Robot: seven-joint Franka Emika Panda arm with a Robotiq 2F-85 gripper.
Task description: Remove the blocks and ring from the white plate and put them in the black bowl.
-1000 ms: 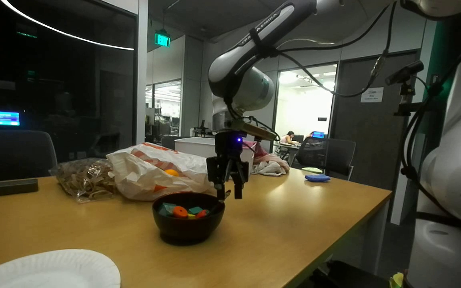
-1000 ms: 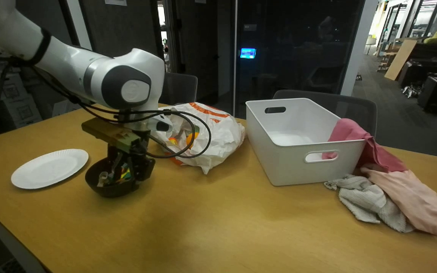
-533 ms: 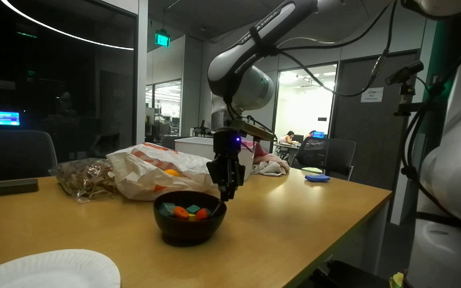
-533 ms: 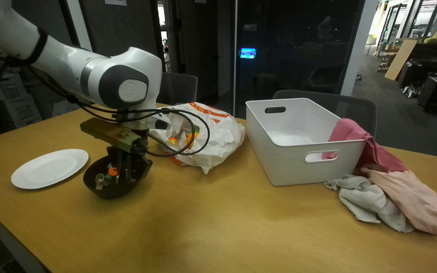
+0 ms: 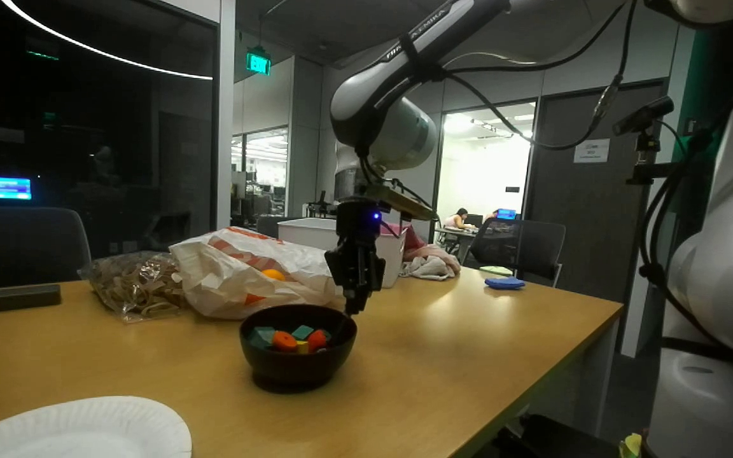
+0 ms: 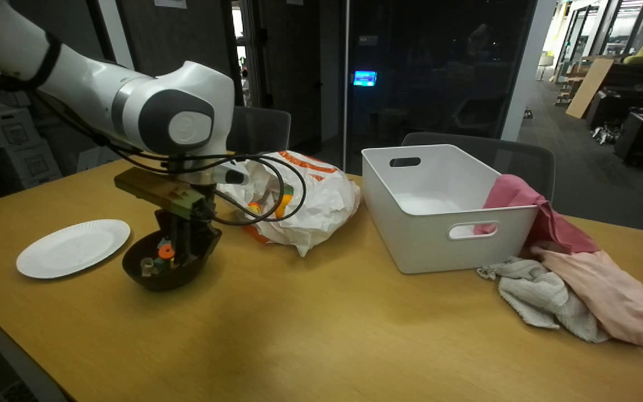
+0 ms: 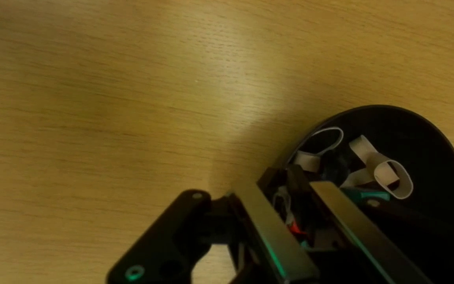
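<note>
Lying closest in an exterior view, the white plate (image 5: 105,423) runs out of frame on the counter (image 5: 430,381), at eight o'clock from the black bowl (image 5: 296,370). In the bowl sits an orange ring (image 5: 284,341), with a yellow block (image 5: 302,348) just beside it, teal blocks (image 5: 263,337) at its nine and two o'clock, and a red piece (image 5: 317,340) at three. The pincer (image 5: 354,309) points down at the bowl's two o'clock rim, its tips near each other; whether they meet or pinch the rim I cannot tell. From those tips, the wrist view shows pale bands (image 7: 365,153) at three o'clock, also in the bowl. Farther back, at ten o'clock from the bowl, lies a clear bag (image 5: 140,294) of tan strips (image 5: 156,286), and at eleven, just beside it, a white bag (image 5: 245,286). Beyond that, at twelve, stands a white tub (image 5: 309,232), with a pink cloth (image 6: 514,195) over its edge. Past the counter stand dark chairs (image 5: 20,242).
</note>
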